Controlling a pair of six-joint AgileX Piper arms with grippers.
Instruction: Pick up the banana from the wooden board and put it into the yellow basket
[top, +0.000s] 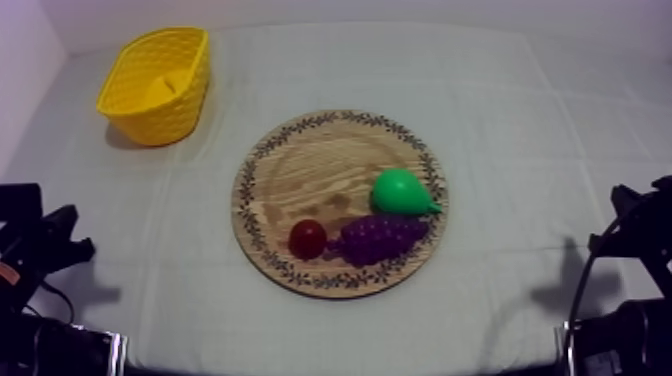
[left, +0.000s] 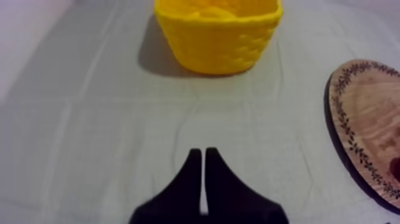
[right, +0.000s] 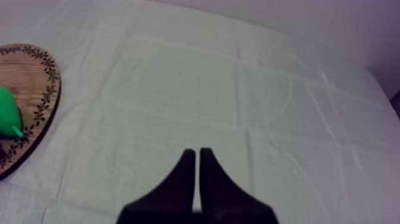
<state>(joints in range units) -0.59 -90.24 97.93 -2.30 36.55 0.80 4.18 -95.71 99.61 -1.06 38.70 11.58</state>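
Top view: yellow basket (top: 146, 125) contents indistinct; left gripper (left: 203, 152), right gripper (right: 197, 152) both closed, empty.

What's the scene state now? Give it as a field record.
board: centre of table
on board: pear, grapes, small red fruit
basket: far left of table, apart from board
banana: not on board; pale yellow shape inside basket may be it, cannot tell
left gripper: shut, empty, moving slowly, facing basket
right gripper: shut, empty, at rest, over bare cloth beside board
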